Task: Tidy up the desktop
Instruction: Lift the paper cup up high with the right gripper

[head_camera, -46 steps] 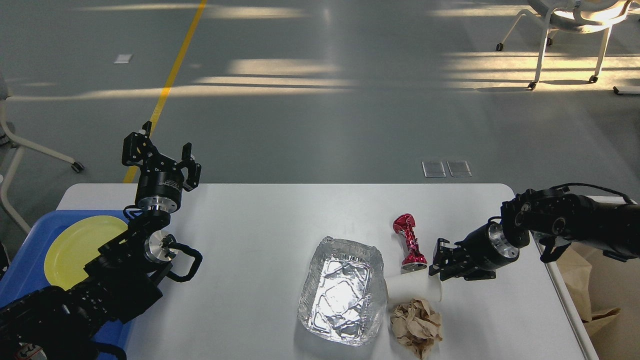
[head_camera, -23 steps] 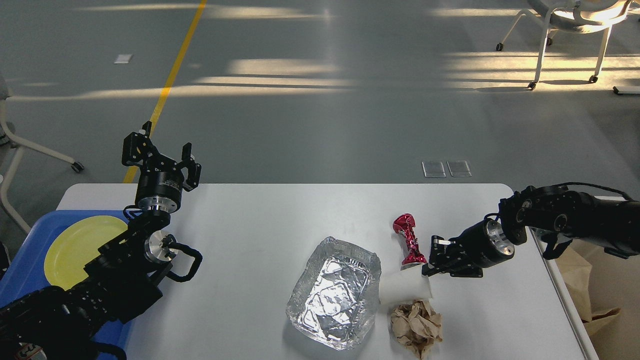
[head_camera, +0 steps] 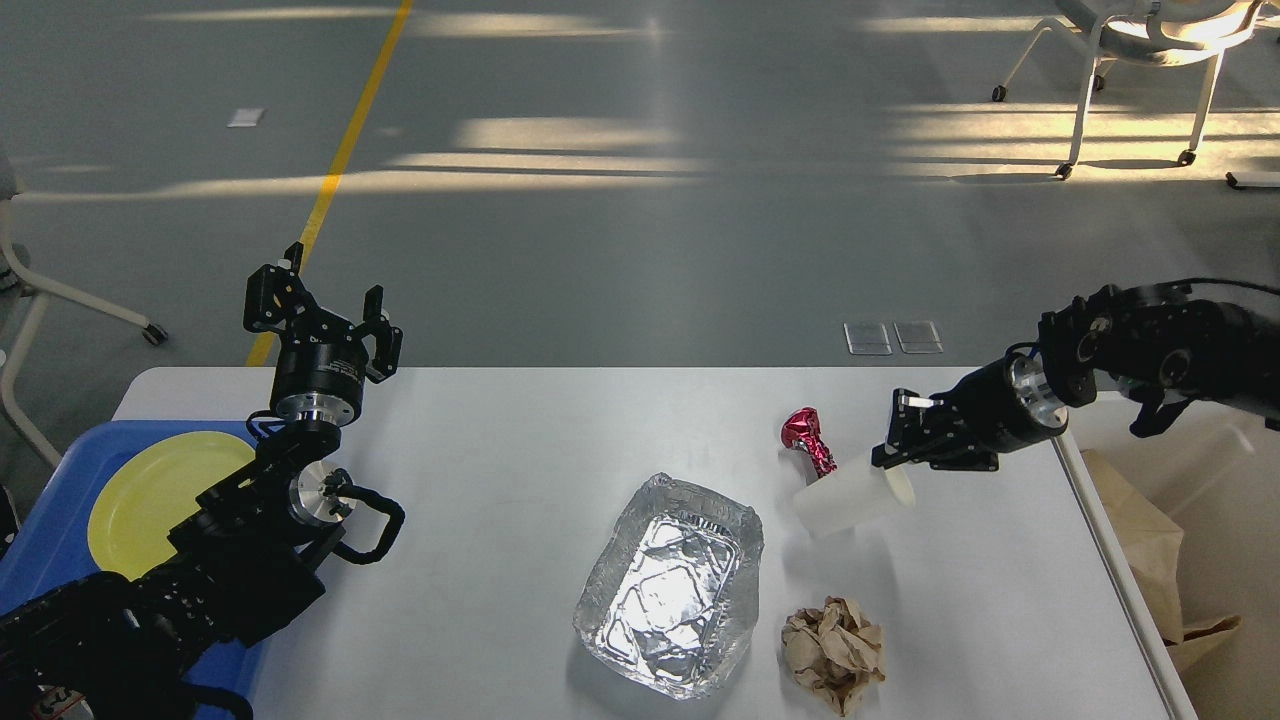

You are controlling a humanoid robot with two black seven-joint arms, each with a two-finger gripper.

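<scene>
The white desktop [head_camera: 520, 450] fills the lower half of the head view. My right gripper [head_camera: 893, 455] is shut on the rim of a white paper cup [head_camera: 848, 499], which hangs tilted above the desktop. Behind the cup lies a crushed red drink can [head_camera: 808, 440], partly hidden by it. A crumpled foil tray [head_camera: 670, 585] sits in the middle front, with a ball of brown paper [head_camera: 833, 652] to its right. My left gripper [head_camera: 322, 312] stands open and empty above the far left edge.
A blue tray [head_camera: 60, 520] holding a yellow plate [head_camera: 150, 495] sits at the left edge, under my left arm. Brown paper in a white bin [head_camera: 1150, 545] shows beyond the desktop's right edge. Chairs stand on the grey floor behind.
My right gripper has lifted the white cup up and to the right, off the desktop. The foil tray shifted left earlier and now rests. The left arm has not moved.
</scene>
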